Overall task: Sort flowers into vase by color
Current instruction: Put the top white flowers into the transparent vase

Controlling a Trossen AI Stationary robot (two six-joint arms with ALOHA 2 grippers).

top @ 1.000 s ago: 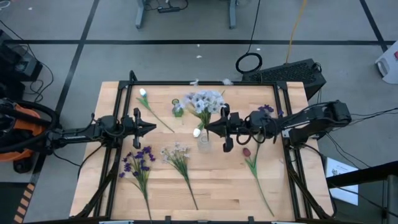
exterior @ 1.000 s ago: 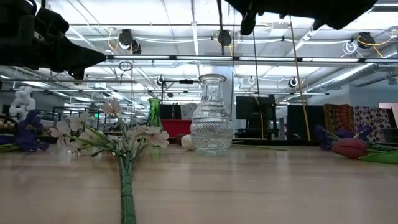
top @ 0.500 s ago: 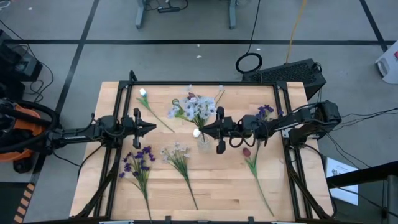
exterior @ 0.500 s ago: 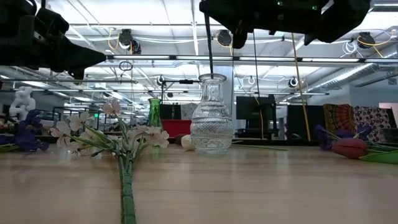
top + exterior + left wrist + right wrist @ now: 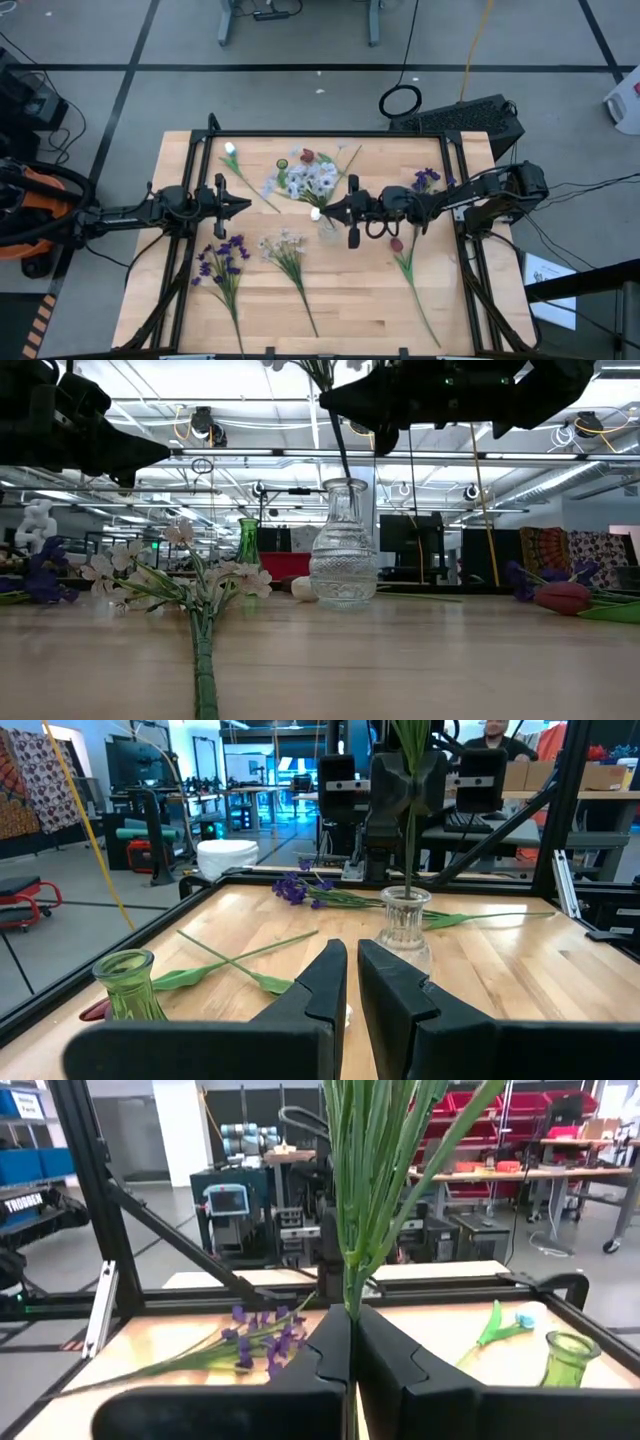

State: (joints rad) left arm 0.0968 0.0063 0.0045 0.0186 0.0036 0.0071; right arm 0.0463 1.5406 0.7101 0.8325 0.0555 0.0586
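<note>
The right gripper (image 5: 322, 211) hangs directly above the clear glass vase (image 5: 343, 545), its jaws clamped narrow on the green stem of a pale white-lilac spray (image 5: 300, 180). In the low view the stem drops from the jaws into the vase's narrow mouth, while the blossoms fan out on the far side of the jaws, away from the arm. Holding the stem near upright and high over the neck looks meant to let the lower end thread into the small opening; the spray seems partly seated but not yet let go.

The left gripper (image 5: 243, 206) waits well apart from the vase, jaws nearly together and holding nothing, pointed toward the vase.

Around the right jaws: a small green vase (image 5: 283, 165) stands beyond the blossoms, with a dark red tulip bud (image 5: 308, 156) showing at the edge of the spray. A white tulip bud (image 5: 230, 150) lies beyond the left jaws. On the worktop (image 5: 350, 310), a purple cluster (image 5: 222, 262) and another pale spray (image 5: 284, 247) lie on the near side of the jaws, a second purple cluster (image 5: 427, 179) beside the right arm, and a red tulip (image 5: 397, 244) under it. The glass neck is the tight spot; the broad blossom head hangs over the green vase and could brush it.
</note>
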